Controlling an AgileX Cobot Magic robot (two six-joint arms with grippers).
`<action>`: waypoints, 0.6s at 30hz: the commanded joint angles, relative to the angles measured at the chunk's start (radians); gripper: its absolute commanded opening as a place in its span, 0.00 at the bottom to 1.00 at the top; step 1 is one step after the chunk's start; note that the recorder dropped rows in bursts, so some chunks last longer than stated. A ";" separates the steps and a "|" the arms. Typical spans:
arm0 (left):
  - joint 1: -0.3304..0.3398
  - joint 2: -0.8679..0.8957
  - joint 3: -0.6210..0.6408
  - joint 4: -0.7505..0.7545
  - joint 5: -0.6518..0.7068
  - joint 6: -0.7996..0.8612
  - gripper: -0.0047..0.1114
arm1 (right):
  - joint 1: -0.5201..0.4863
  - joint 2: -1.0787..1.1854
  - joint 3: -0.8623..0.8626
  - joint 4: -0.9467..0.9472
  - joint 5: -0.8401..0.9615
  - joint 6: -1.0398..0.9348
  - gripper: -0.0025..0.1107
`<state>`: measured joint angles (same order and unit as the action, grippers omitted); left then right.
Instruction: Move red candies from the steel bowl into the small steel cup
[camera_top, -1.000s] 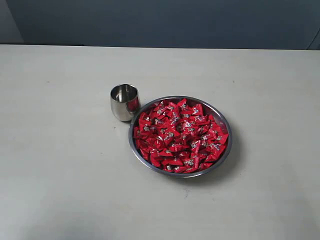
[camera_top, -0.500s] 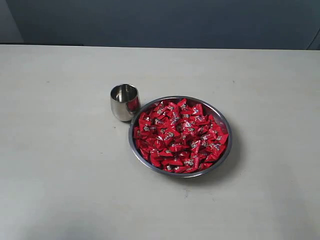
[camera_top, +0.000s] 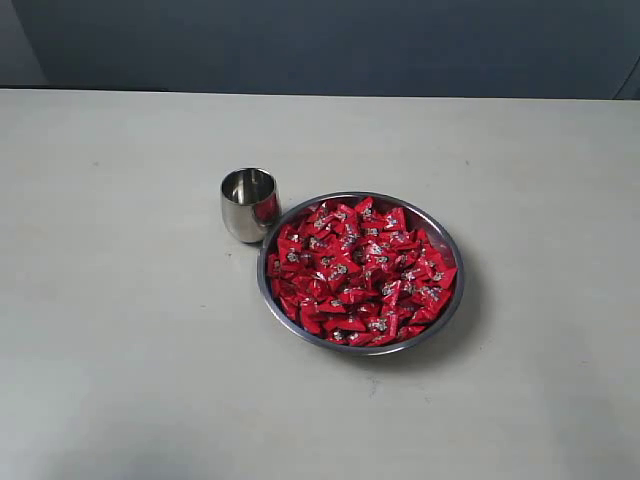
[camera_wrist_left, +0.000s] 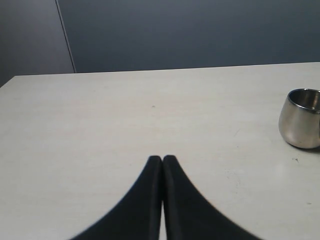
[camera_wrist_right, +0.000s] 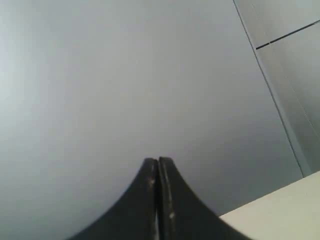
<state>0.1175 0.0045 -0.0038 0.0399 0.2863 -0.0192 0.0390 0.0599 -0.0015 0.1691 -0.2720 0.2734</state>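
Note:
The steel bowl (camera_top: 446, 236) sits near the middle of the table, heaped with red candies (camera_top: 360, 272) in shiny wrappers. The small steel cup (camera_top: 248, 204) stands upright just left of the bowl, almost touching its rim, and looks empty. Neither arm shows in the exterior view. In the left wrist view my left gripper (camera_wrist_left: 162, 159) is shut with nothing in it, high over bare table, and the small steel cup (camera_wrist_left: 300, 118) stands off to one side of it. My right gripper (camera_wrist_right: 158, 160) is shut and empty, pointing at a grey wall.
The pale table (camera_top: 120, 330) runs wide around bowl and cup. A dark blue-grey wall (camera_top: 330, 45) backs its far edge. A corner of the table (camera_wrist_right: 280, 212) shows in the right wrist view.

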 joint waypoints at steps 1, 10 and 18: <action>0.001 -0.004 0.004 -0.001 -0.002 -0.001 0.04 | 0.003 -0.004 0.002 0.031 0.006 0.017 0.02; 0.001 -0.004 0.004 -0.001 -0.002 -0.001 0.04 | 0.003 0.168 -0.248 -0.070 0.350 -0.012 0.02; 0.001 -0.004 0.004 -0.001 -0.002 -0.001 0.04 | 0.041 0.554 -0.539 -0.104 0.432 -0.240 0.02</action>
<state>0.1175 0.0045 -0.0038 0.0399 0.2863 -0.0192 0.0518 0.4896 -0.4528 0.0753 0.1088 0.1512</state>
